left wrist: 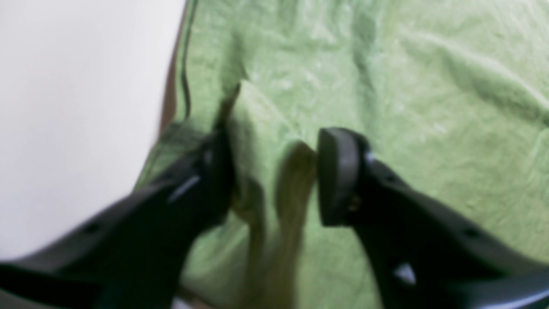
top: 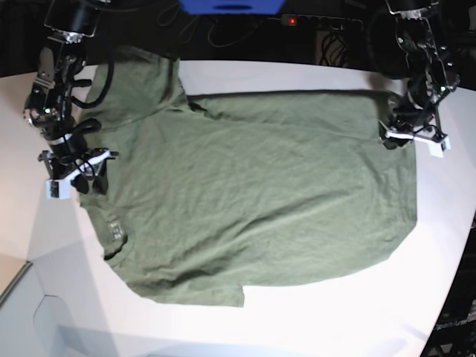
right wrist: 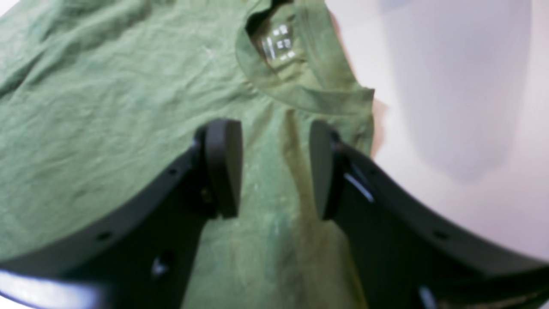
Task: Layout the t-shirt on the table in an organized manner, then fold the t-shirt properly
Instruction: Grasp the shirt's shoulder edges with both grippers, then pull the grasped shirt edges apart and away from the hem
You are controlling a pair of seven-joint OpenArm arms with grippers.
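The olive-green t-shirt lies spread flat on the white table, neck to the left and hem to the right. My left gripper is at the hem's far corner. In the left wrist view its fingers stand partly apart, and a raised fold of t-shirt is bunched between them. My right gripper hovers at the shoulder beside the collar. Its jaws are open over flat cloth, holding nothing. The neck label shows just beyond them.
Black cables and a power strip with a red light run behind the table's far edge. The table's curved edge passes close to the hem on the right. A grey floor gap shows at the lower left.
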